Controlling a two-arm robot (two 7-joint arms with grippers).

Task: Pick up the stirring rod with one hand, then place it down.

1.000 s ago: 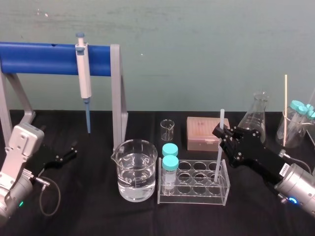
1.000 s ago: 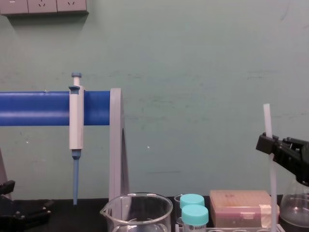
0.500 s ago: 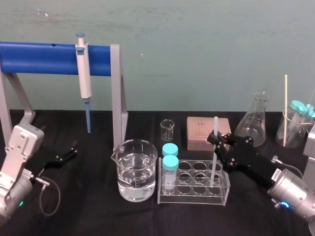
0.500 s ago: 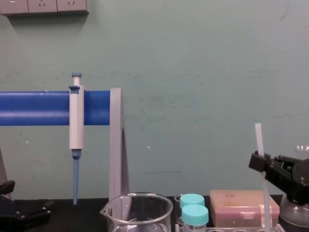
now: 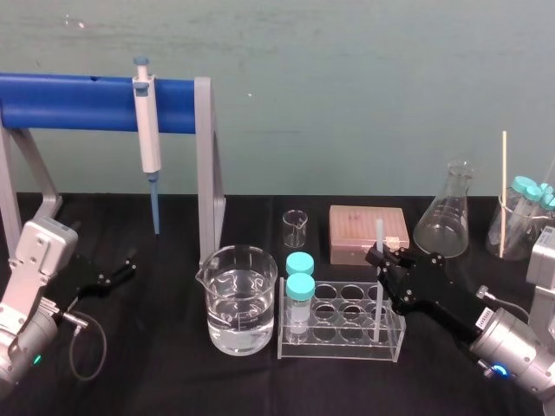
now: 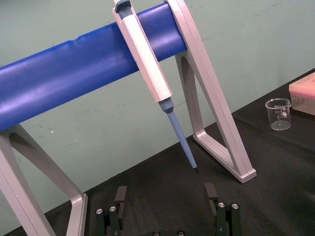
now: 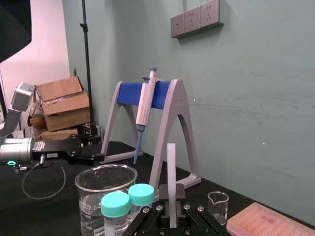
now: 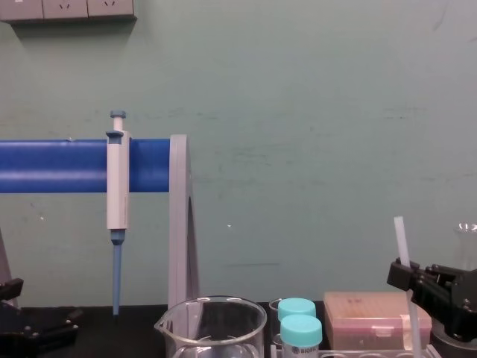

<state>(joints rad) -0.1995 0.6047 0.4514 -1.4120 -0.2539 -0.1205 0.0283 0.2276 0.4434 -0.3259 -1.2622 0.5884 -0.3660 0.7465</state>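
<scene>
From above, the head view lays out the black table [image 5: 147, 377]. The right gripper [image 5: 380, 258] reaches in from the right edge and is clamped on the stirring rod [image 5: 379, 232]. The rod stands nearly upright, its lower end down in a hole at the right end of the clear rack [image 5: 342, 348] near the front middle. Which row of holes cannot be told.

The right wrist view adds the grip itself: the rod [image 7: 171, 162] rises straight up between the two closed-in jaws. From the chest view, the rod's top [image 8: 400, 237] pokes above the gripper [image 8: 406, 274], with the pink box [image 8: 365, 321] behind.

The left gripper [image 5: 117, 273] lies low near the left edge. Its wrist view shows the fingers [image 6: 120, 196] spread wide, bare table between them.

Two blue-capped tubes [image 5: 300, 286] fill the rack's left end, and a beaker [image 5: 241, 299] of water sits just beside it. A small beaker [image 5: 295, 228] and the pink box stand behind the rack, a flask [image 5: 445, 221] toward the back right. A pipette [image 5: 148, 130] hangs from a blue bar [image 5: 78, 102] at the back left, well apart. In the head view the gripper covers the box's front right corner.
</scene>
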